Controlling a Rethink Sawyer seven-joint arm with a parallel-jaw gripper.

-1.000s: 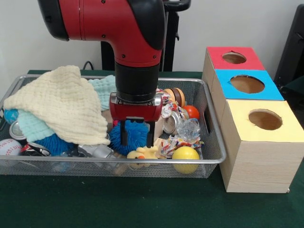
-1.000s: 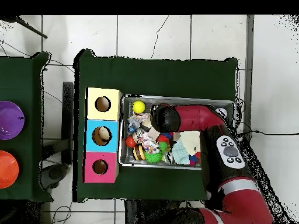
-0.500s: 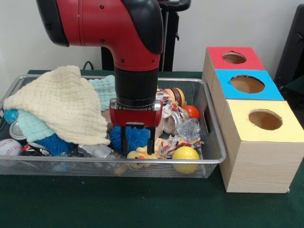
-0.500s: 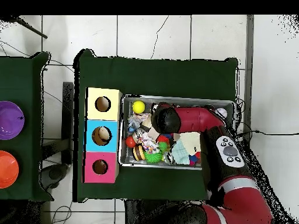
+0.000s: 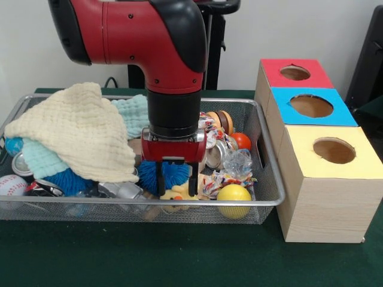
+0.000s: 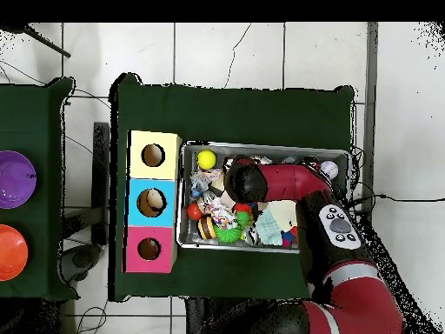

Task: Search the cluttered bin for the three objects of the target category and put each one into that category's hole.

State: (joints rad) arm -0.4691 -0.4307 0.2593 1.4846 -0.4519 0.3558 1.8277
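Observation:
My gripper [image 5: 176,182] is open and low inside the wire bin [image 5: 272,200]. Its fingers [image 5: 158,179] straddle a blue spiky ball [image 5: 170,173], and their tips reach down beside a yellow rubber duck [image 5: 179,192]. A yellow ball [image 5: 234,200] lies at the bin's front right corner, with an orange ball [image 5: 242,140] behind it. At the front left sits a baseball [image 5: 12,185]. Three boxes with holes stand beside the bin: red [image 5: 293,73], blue [image 5: 311,106] and yellow [image 5: 333,150]. In the overhead view the arm [image 6: 287,178] hides the gripper.
A cream cloth [image 5: 78,128] over a teal cloth [image 5: 42,160] covers the bin's left half. A colourful rope toy [image 5: 221,179], crinkled clear plastic [image 5: 238,161] and wooden discs [image 5: 221,121] crowd the right side. The overhead view shows a green spiky ball [image 6: 228,235].
The gripper has sunk lower into the bin and shifted slightly right in the front view, staying open. The objects have not visibly moved.

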